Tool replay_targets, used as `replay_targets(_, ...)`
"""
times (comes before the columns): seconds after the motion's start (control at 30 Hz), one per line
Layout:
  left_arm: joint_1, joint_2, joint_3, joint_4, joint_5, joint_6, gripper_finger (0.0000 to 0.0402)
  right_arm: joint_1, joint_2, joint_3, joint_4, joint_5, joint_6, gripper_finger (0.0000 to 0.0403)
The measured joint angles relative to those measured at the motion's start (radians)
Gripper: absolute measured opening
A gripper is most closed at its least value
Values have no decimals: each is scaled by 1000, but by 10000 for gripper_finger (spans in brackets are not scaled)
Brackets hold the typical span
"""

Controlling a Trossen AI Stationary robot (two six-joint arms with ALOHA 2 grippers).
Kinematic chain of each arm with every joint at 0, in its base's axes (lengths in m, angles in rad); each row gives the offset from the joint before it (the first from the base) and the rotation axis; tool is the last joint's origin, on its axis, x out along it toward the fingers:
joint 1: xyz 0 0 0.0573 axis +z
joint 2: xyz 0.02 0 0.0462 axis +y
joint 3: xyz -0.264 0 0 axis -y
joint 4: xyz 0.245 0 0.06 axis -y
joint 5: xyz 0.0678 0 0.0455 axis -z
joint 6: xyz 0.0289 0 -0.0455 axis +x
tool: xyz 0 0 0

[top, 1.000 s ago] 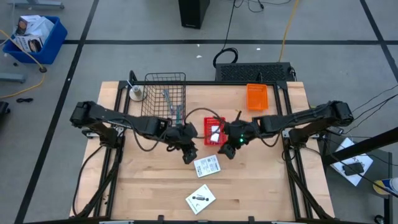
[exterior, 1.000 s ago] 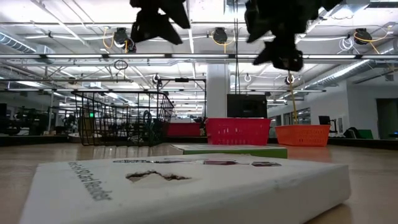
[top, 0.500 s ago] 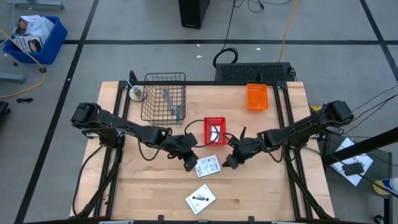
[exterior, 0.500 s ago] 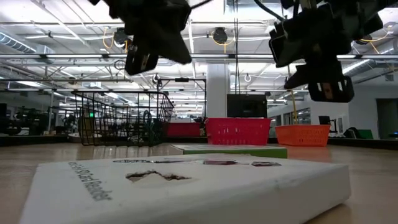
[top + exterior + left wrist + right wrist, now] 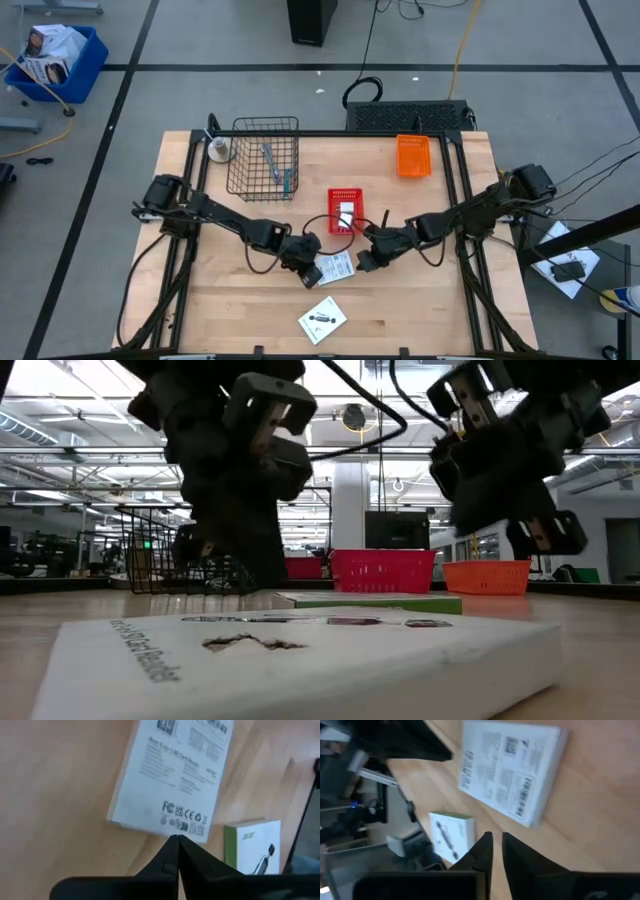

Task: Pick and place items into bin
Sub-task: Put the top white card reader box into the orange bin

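Two grippers flank your white packet (image 5: 336,266) on the table: left gripper (image 5: 309,271) clenched empty at its edge, right gripper (image 5: 365,262) nearly closed, grasping nothing.

The wooden table (image 5: 230,320) carries a small white round thing (image 5: 219,149), maybe a roll of tape, at its far left corner. On the floor beyond the far left corner stands a blue crate (image 5: 55,62) with printed bags inside. A black box (image 5: 311,20) stands on the floor behind the far edge, and a black mat (image 5: 405,115) lies against that edge.
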Motion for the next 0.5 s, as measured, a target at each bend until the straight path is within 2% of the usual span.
replay_targets(0.2,-1,18,6,-10,31,-37,4,3,60,-2,-9,-18,28,2)
replay_targets(0.5,3,14,4,5,20,-54,5,-10,146,5,-29,-28,53,0)
